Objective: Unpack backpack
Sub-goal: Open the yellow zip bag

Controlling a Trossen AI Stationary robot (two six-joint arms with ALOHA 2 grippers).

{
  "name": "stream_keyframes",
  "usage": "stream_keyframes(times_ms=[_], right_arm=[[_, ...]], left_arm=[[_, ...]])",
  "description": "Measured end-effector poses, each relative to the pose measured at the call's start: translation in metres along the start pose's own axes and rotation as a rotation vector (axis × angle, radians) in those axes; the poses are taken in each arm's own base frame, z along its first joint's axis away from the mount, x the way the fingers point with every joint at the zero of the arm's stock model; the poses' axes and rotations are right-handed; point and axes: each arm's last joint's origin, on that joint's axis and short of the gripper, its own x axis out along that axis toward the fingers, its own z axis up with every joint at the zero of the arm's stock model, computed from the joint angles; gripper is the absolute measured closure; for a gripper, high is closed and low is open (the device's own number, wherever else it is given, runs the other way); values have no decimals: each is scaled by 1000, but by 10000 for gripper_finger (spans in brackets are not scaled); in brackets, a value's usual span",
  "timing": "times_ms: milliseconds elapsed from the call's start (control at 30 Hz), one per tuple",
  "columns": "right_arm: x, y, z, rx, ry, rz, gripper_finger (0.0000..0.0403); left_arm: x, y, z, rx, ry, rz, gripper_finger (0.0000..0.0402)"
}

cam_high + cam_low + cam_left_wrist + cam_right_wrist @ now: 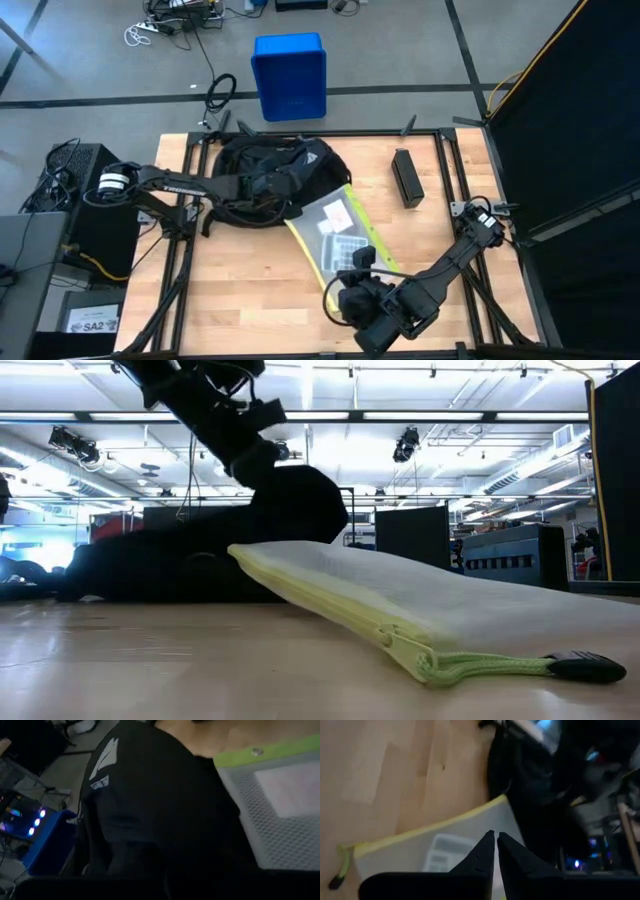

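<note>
The black backpack (270,170) lies on the wooden table toward its far left, its pale triangular logo (107,752) facing up. A clear mesh pouch with a lime-green zip edge (335,235) leans its far end on the backpack's side (245,552), and its near end with the zip pull (585,665) rests on the table. My left gripper (268,190) is over the backpack's near side, dark against the dark fabric. My right gripper (494,836) hovers shut above the pouch's near part (358,262), with nothing between its fingers.
A long black box (407,177) lies on the table to the right of the backpack. A blue plastic bin (290,75) stands on the floor beyond the far edge. Bare wood shows at the table's near left (230,290).
</note>
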Motion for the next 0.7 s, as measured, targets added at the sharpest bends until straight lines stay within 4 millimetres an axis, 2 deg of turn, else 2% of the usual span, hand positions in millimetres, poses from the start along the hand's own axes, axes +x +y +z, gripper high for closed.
stream_keyframes(times_ms=[300, 500, 600, 700], right_arm=[[13, 6, -8, 23, 70, 39, 403], [19, 5, -10, 36, 97, 49, 403], [20, 5, -10, 37, 99, 52, 403], [20, 5, -10, 42, 100, 53, 403]], left_arm=[[-16, 7, 5, 10, -35, -59, 197], [-34, 7, 14, -60, -136, -316, 137], [-48, -6, 24, -49, -245, -504, 127], [-63, -36, 30, 4, -333, -629, 129]])
